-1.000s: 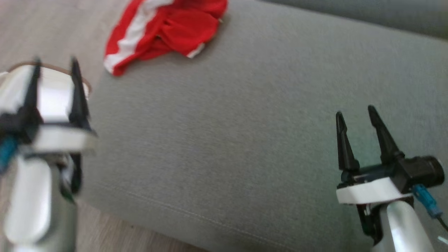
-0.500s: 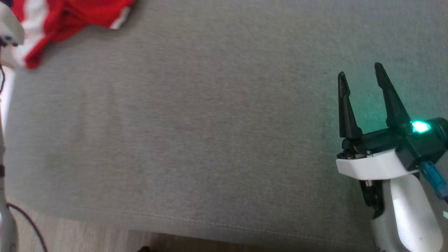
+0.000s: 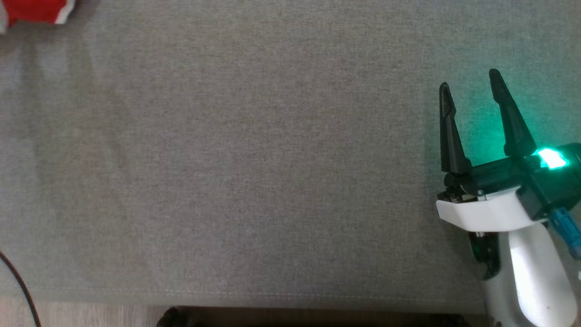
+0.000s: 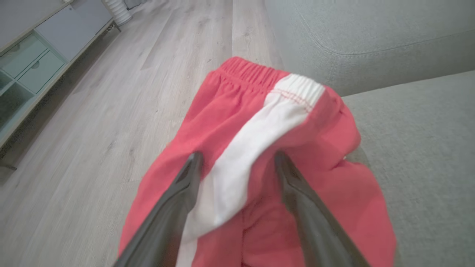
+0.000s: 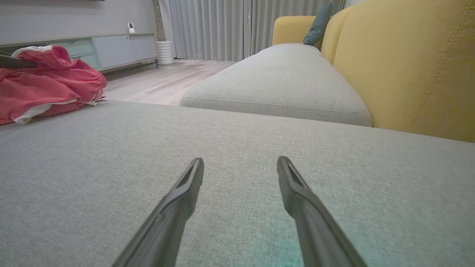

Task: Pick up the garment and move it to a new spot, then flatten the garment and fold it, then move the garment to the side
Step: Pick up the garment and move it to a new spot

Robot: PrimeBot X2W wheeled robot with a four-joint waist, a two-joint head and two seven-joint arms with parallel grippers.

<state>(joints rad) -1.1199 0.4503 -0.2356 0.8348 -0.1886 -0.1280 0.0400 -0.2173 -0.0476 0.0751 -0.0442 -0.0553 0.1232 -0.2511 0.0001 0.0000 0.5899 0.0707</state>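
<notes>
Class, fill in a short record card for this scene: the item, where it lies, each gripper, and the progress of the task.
Item: crumpled red garment with a white stripe and an elastic waistband
Place: at the edge of the grey sofa cushion, beside the wooden floor
Left arm: left gripper open, fingers either side of the stripe; contact cannot be told
Right arm: right gripper open, over bare cushion, apart from the garment
Progress: not yet picked up

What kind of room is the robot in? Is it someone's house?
Most likely a living room in a home: there's a grey sofa with yellow back cushions, long curtains, a wooden floor, and a low cabinet along the wall.
</notes>
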